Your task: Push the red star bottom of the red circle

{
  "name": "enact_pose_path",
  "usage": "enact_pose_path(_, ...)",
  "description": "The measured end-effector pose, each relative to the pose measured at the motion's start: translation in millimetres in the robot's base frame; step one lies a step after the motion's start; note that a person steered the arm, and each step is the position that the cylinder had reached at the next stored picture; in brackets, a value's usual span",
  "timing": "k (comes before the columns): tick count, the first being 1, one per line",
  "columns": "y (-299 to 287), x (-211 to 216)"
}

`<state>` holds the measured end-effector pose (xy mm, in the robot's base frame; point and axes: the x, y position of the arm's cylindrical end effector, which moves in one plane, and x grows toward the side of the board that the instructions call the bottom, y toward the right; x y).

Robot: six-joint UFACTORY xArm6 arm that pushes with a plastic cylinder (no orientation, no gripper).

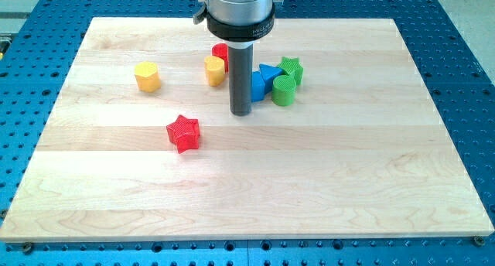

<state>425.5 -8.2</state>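
Note:
The red star [183,133] lies on the wooden board [309,173], left of centre. The red circle [220,54] sits near the view's top, partly hidden behind the rod and a yellow block [214,70]. My tip [241,112] rests on the board to the right of and a little above the red star, apart from it, and below the red circle. The tip stands just left of the blue blocks.
A yellow hexagon [147,76] lies at the upper left. A blue cube [257,86], a blue triangle [270,73], a green star [291,68] and a green cylinder [283,90] cluster right of the rod. Blue perforated table surrounds the board.

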Motion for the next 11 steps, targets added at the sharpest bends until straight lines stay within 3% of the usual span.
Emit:
enact_pose_path(2,0.5,23.5)
enact_pose_path(3,-5.8,98.0)
enact_pose_path(4,-69.4,86.0)
enact_pose_path(5,-126.0,26.2)
enact_pose_path(6,-110.4,74.0)
enact_pose_path(7,-153.0,40.8)
enact_pose_path(8,-147.5,-29.0)
enact_pose_path(11,-147.6,-15.3)
